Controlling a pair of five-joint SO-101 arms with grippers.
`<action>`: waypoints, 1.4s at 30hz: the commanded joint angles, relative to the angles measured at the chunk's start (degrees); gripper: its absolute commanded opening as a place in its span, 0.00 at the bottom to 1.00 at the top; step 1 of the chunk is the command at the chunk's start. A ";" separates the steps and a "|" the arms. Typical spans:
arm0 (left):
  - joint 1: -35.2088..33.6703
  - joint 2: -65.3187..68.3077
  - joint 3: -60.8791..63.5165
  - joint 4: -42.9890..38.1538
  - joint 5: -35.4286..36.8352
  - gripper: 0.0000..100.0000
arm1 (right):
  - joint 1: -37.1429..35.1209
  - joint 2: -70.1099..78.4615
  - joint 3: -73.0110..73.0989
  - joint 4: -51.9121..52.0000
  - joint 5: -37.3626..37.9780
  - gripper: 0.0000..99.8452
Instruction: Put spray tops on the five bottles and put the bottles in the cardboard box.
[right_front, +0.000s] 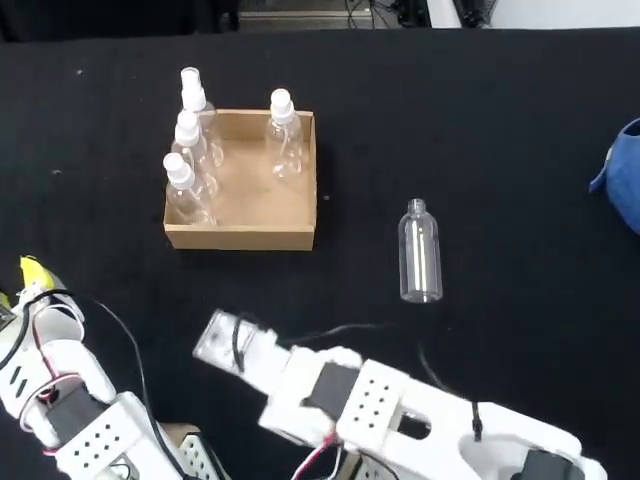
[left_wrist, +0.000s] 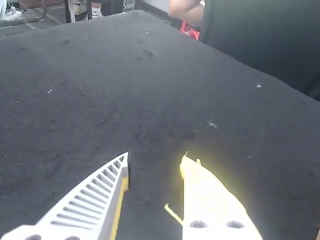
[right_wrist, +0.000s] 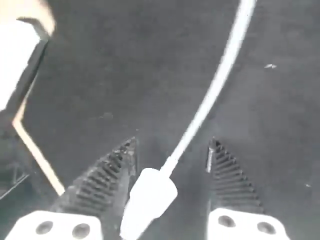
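Four clear bottles with white spray tops (right_front: 187, 185) stand upright in the cardboard box (right_front: 240, 238), three along its left wall and one (right_front: 284, 135) at the back right. A fifth clear bottle (right_front: 419, 251) without a top lies on the black table to the right of the box. My right gripper (right_wrist: 172, 145) is open and low over the table, near the front edge (right_front: 215, 335). A white spray top (right_wrist: 150, 192) lies between its fingers, close to one of them, its thin tube (right_wrist: 220, 75) running out past the tips. My left gripper (left_wrist: 155, 160) is open over bare cloth at the front left (right_front: 30, 275).
A blue object (right_front: 622, 172) sits at the table's right edge. Black cloth (right_front: 480, 130) covers the table between the box, the lying bottle and the arms. Both arm bases crowd the front edge.
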 joint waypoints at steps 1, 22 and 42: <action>-0.75 -0.88 -0.92 -1.23 0.35 0.03 | -2.20 -1.36 5.14 -7.47 -0.26 0.20; -0.75 -0.88 -0.66 -1.23 0.44 0.03 | 27.78 -1.54 -1.63 -4.22 39.47 0.01; -0.84 -0.88 -0.57 -1.23 0.18 0.03 | 33.41 -1.71 -7.34 15.56 44.13 0.22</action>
